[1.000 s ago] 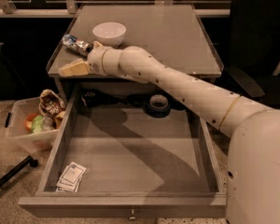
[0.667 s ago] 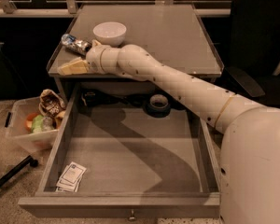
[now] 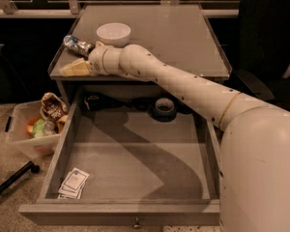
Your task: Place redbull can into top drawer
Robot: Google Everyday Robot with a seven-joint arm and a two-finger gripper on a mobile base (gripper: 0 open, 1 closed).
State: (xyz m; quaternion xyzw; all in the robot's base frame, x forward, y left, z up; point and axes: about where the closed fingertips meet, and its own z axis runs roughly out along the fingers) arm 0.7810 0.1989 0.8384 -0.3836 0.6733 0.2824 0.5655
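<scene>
In the camera view little has changed over the last second. The arm (image 3: 183, 88) reaches from the lower right across the open drawer (image 3: 111, 170) to the left front corner of the cabinet top (image 3: 183, 37), and it sits almost where it did, at most a touch further in. The gripper (image 3: 74, 67) hovers low over that corner, pointing left, close to the front edge. Whether it is released or clenched I cannot tell from here, and nothing can be seen held in it. The can (image 3: 77, 45) has not moved. It lies on its side on the top, just behind the gripper and just left of the bowl (image 3: 113, 34), and whether the wrist touches it cannot be made out. The task therefore seems to be at the approach or grasp step, with the can not yet lifted and the placing still ahead. The drawer is pulled fully out below. Its grey floor is mostly bare, apart from a tape roll (image 3: 164, 108) at the back and some cards (image 3: 73, 182) in the front left corner, which leaves plenty of room to set the can down. A bin (image 3: 19, 134) of snacks stands on the floor to the left, away from the likely path. The bowl is near enough to be nudged if the gripper swings back toward the can.
</scene>
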